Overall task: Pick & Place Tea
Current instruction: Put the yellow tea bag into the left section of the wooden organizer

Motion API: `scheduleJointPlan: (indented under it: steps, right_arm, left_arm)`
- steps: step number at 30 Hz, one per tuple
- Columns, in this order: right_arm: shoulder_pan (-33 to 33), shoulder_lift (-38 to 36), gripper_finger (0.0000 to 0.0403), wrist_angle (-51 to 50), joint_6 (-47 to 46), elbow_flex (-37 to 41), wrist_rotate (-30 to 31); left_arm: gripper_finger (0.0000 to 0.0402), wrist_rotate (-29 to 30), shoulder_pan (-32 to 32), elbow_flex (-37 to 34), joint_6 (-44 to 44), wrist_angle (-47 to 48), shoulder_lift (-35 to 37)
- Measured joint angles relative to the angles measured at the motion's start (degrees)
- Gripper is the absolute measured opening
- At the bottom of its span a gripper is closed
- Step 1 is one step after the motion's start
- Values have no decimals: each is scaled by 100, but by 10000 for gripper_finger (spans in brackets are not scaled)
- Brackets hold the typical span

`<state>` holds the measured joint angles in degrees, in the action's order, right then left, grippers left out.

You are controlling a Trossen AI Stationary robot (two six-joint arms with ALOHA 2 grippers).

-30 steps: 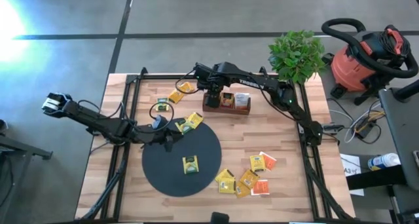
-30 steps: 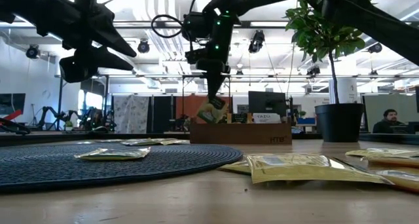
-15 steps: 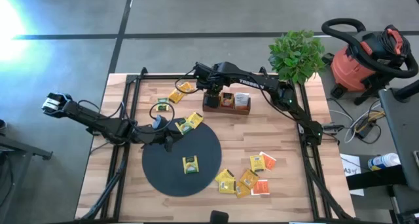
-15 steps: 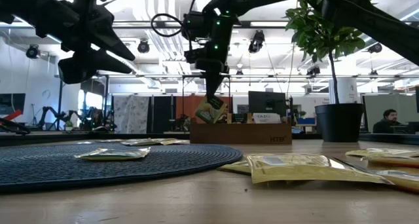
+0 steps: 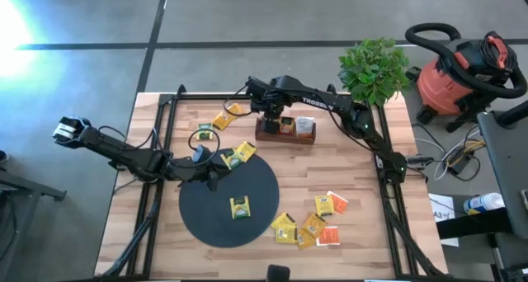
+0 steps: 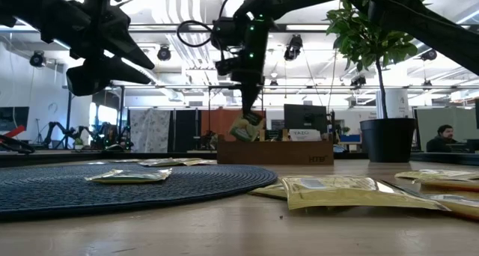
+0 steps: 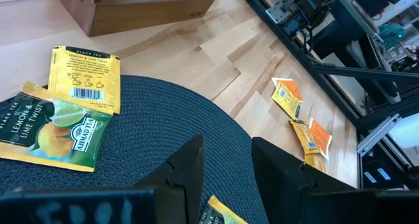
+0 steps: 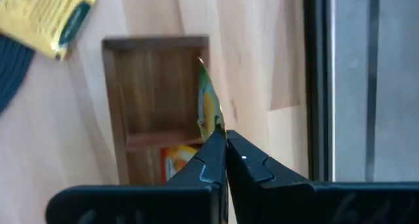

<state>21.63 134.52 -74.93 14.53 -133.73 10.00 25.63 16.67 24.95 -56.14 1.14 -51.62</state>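
My right gripper [image 5: 269, 119] hangs over the left compartment of the brown wooden tray [image 5: 285, 138] at the table's far side, shut on a yellow-green tea sachet [image 6: 245, 127]. More tea sachets lie flat: one on the black disc [image 5: 240, 206], two at the disc's far edge [image 5: 238, 153], three farther back [image 5: 223, 119], and several at the near right [image 5: 307, 225]. My left gripper [image 5: 216, 176] hovers open above the disc's [image 5: 206, 220] far-left edge, nothing between its fingers [image 7: 194, 164]. My right gripper pinches the sachet's upper edge [image 8: 215, 128] between its two fingertips, coming from above and pointing steeply down. The sachet hangs tilted below the fingers, edge-on in the wrist view, just above the tray's left compartment [image 8: 157, 93]. Whether its lower corner touches the tray, I cannot tell.
The tray's other compartments hold an orange sachet [image 5: 285, 127] and a white one [image 5: 305, 128]. A potted plant [image 5: 374, 68] stands at the table's far right corner. A black frame [image 5: 165, 117] runs along the table's sides.
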Motion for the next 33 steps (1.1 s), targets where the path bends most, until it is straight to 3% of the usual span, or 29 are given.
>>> scheduleJointPlan:
  steps: [16,33]
  right_arm:
    - [-27,213,8,-7,222,2,-469]
    - [-48,234,9,869,310,2,-402]
  left_arm:
    - [124,394,-4,-4,0,28,0]
    - [124,404,0,-144,-157,27,2]
